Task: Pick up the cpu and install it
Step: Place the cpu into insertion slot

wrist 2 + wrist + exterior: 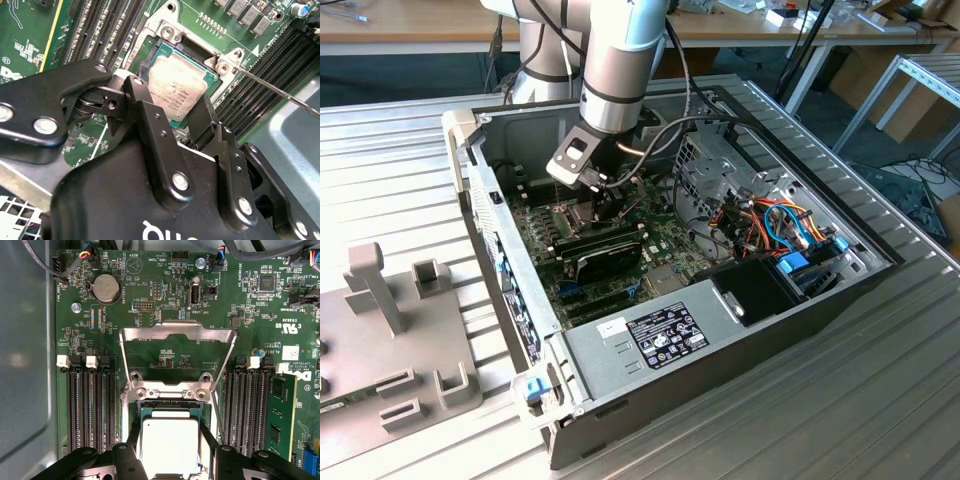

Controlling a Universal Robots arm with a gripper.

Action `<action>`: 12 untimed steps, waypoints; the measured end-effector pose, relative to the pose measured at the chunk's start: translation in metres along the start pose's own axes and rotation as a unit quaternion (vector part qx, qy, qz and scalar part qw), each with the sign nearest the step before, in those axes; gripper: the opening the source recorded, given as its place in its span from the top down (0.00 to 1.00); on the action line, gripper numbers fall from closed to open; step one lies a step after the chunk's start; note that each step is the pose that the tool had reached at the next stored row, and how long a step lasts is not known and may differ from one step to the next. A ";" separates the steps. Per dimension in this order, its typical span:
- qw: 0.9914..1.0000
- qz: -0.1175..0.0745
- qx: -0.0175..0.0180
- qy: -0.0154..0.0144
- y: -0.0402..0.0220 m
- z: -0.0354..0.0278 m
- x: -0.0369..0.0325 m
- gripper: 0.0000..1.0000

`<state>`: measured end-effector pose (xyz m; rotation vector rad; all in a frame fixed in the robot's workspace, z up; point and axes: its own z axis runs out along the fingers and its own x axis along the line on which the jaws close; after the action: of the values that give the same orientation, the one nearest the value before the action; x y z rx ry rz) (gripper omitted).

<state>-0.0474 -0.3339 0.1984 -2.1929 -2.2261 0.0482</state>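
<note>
Beginning at eight o'clock in the exterior view, a grey fixture (395, 330) is seen on the ribbed worktop (860, 410), just beside the side wall of the open computer case (505, 250). Bare worktop is left around the case toward four and five o'clock. Inside, the green motherboard (545, 240) is bounded by that wall at nine o'clock, by the power supply (650, 335) at six o'clock and by the drive cage (715, 160) at two o'clock. A bundle of coloured cables (785, 225) is lodged at three o'clock. The arm (620, 60) is lowered from twelve o'clock into the middle of the case. The pincer (610, 205) is held low over the board, near a long black module (605, 250).

In the first wrist view the cpu (169, 447) is found at the socket (170, 404), silver top upward; whether it is fully seated cannot be told. The pincer is clenched on the cpu. Its black fingers (134, 437) are set against two opposite edges, and a third edge is left free. The hinged metal frame (177, 340) is swung open, so open room is left over the socket. Banks of memory slots (90, 405) are ranged close on either side. A green memory module (280, 415) is seated beyond one bank. In the second wrist view a thin lever rod (272, 90) is seen running just beside one socket corner.
</note>
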 end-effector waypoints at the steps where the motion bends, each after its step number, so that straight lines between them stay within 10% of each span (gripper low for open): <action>1: 1.000 0.000 0.000 0.000 0.0000 0.0000 0.0000 0.45; 12: 1.000 0.000 0.000 0.000 0.0004 0.0004 0.0000 0.45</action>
<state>-0.0470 -0.3339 0.1980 -2.1928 -2.2259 0.0482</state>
